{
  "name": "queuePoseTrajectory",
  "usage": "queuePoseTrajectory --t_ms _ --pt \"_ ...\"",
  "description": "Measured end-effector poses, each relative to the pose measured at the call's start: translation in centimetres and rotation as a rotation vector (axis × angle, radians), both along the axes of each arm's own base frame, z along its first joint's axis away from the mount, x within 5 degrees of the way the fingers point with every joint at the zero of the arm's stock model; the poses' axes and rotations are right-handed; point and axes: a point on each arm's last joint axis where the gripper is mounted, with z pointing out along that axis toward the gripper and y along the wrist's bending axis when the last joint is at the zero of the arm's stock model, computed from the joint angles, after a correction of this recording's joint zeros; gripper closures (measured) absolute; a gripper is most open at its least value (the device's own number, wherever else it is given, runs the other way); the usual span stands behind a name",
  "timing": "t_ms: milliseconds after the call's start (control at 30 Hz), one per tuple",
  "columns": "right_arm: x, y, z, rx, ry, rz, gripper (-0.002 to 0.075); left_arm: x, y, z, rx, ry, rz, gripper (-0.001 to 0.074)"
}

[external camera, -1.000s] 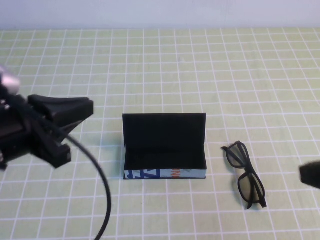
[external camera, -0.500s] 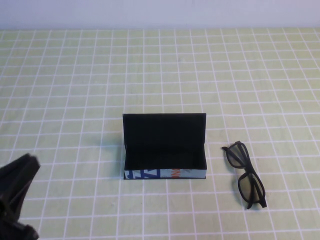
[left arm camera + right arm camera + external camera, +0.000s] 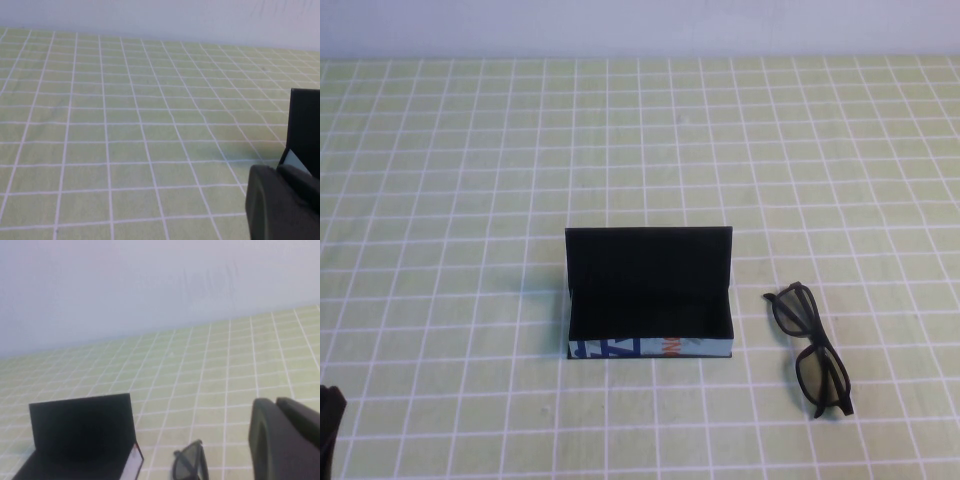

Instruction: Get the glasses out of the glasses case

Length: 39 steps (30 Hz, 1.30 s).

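Note:
The glasses case stands open in the middle of the table, lid upright, its inside dark and empty, its light-blue printed side facing me. The black glasses lie on the table to its right, apart from it. My left gripper is low at the near left, shut and empty, with the case's end ahead of it. My right gripper is shut and empty, near right, on my side of the glasses and the case; it is outside the high view.
The table is covered by a green cloth with a white grid. A pale wall runs along the far edge. A dark bit of my left arm shows at the near left corner.
My left arm has pulled back from beside the case to the near left corner, almost out of the high view. The right arm's tip has left the right edge. Case and glasses have not moved.

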Motion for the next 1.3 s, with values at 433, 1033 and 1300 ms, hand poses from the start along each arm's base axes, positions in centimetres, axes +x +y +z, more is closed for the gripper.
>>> queuePoseTrajectory --t_ms 433,1033,1300 --pt "-0.5 0.5 -4.9 -0.067 0.238 0.071 0.0742 0.0 0.0 0.0 -0.015 -0.002 0.006 0.0739" --pt "-1.5 -1.3 -4.6 -0.109 0.027 -0.161 0.0742 0.0 0.0 0.0 -0.015 -0.003 0.006 0.0739" --pt "-1.5 -1.3 -4.6 -0.108 0.029 -0.165 0.0742 0.0 0.0 0.0 -0.015 -0.001 0.006 0.0739"
